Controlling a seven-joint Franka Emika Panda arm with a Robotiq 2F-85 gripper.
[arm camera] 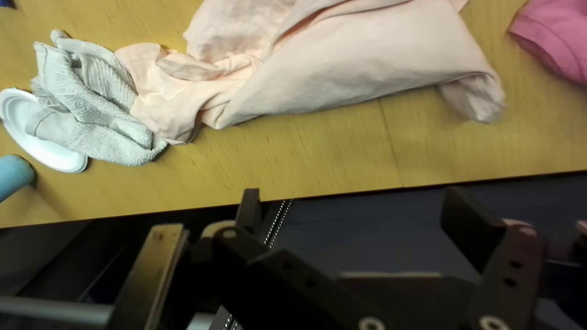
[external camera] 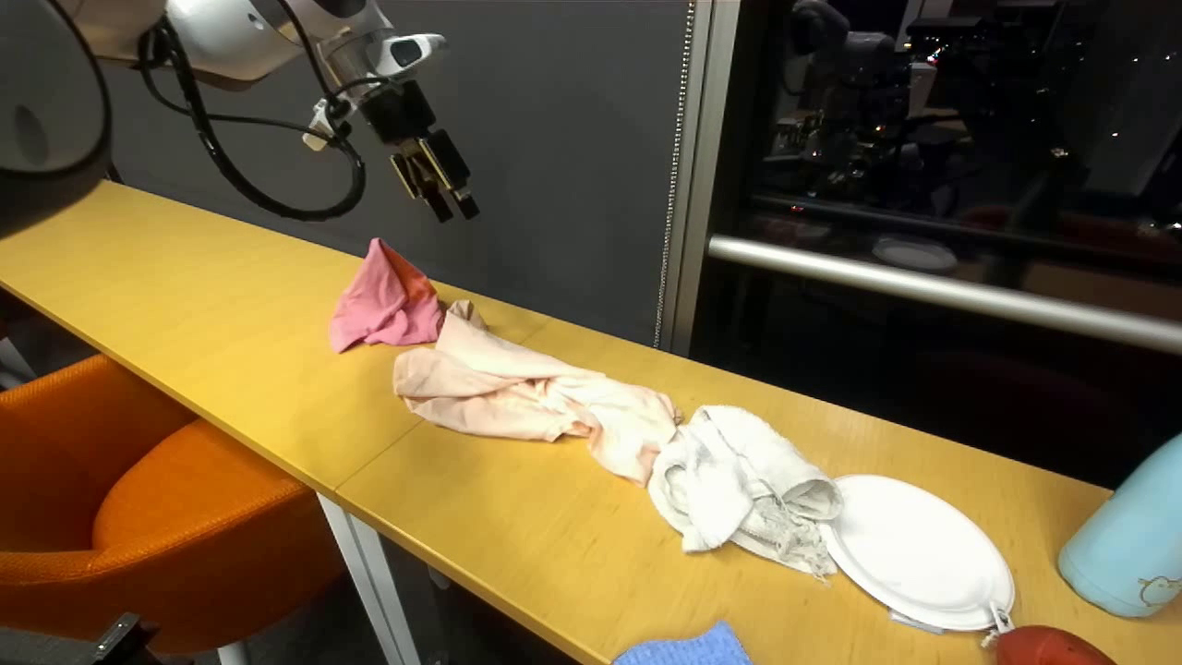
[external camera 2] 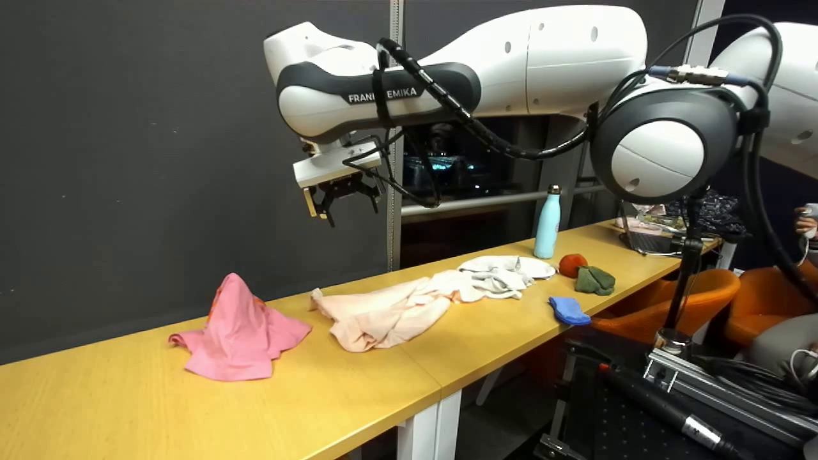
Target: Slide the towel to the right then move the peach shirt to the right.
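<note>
Gripper (arm camera: 357, 214) aloft; peach shirt (arm camera: 348, 68) runs along table (arm camera: 298, 153), narrow end touching towel (arm camera: 94, 121).

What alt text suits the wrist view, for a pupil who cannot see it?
A crumpled peach shirt lies on a yellow table, one end touching a bunched pale towel that overlaps a white plate at left. A blue bottle and a pink cloth are cut off at the left and right edges; empty fingers stand open below.

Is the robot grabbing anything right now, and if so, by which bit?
Nothing is held: the pincer is open and empty. The peach shirt and white towel lie on the table.
</note>
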